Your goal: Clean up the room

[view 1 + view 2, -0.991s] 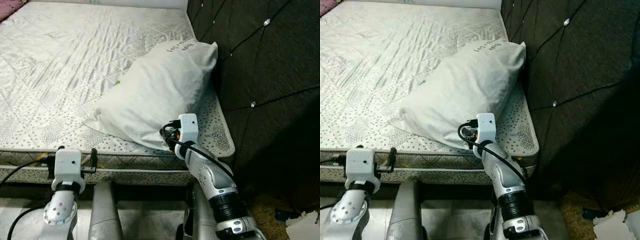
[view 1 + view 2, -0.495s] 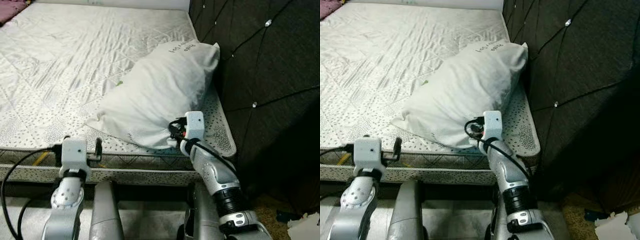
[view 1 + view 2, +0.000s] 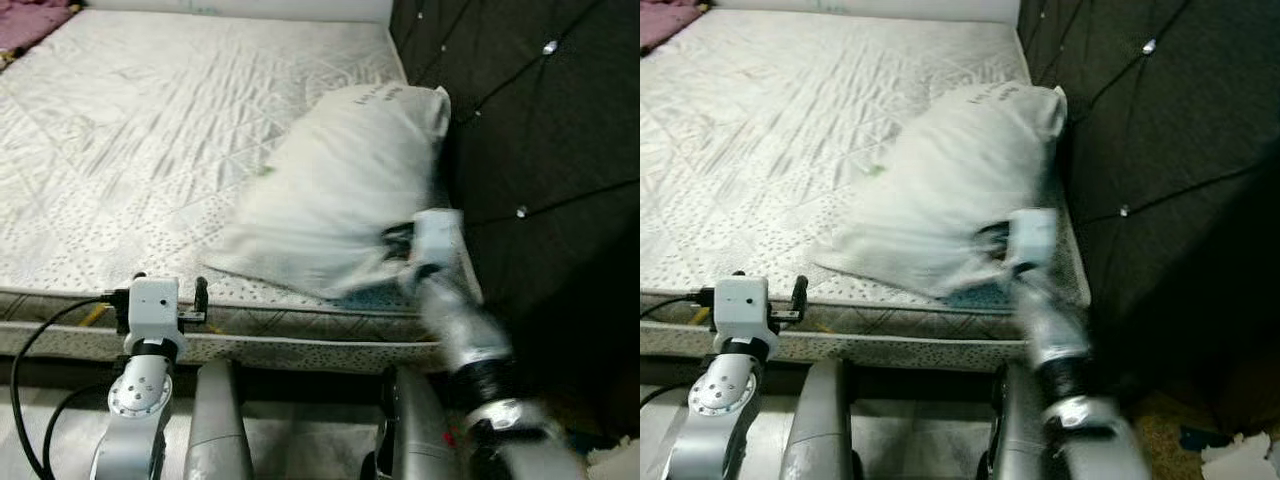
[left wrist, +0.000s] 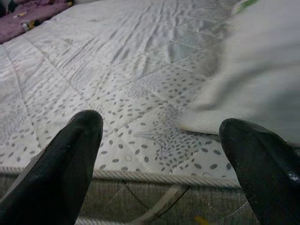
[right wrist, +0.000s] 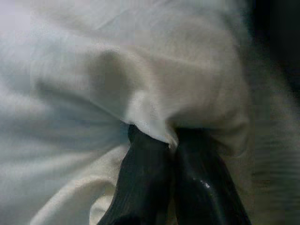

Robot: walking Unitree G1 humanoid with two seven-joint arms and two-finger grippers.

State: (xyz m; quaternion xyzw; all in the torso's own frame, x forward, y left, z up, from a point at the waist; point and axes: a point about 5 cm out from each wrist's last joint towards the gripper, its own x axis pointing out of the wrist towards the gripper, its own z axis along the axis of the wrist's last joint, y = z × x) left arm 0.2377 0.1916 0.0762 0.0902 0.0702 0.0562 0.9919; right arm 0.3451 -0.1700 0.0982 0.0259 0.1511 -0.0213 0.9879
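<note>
on quilted mattress [image 3: 150,150], right tool [image 5: 168,140] pinches soft pillow [image 3: 340,190].

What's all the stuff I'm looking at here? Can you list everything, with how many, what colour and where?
Pillow: one, white, on the mattress, lying flat beside the headboard, its near corner pinched.
Mattress: one, white with grey speckled quilting, bare.
Headboard: one, dark tufted with shiny studs, to the robot's right.
Cloth: purple, at the far left edge of the mattress.
Paper scraps: white, on the floor at the lower right.
Left gripper: one, black fingers open, hovering at the near edge of the mattress.
Right gripper: one, black fingers shut on the pillow's corner.
</note>
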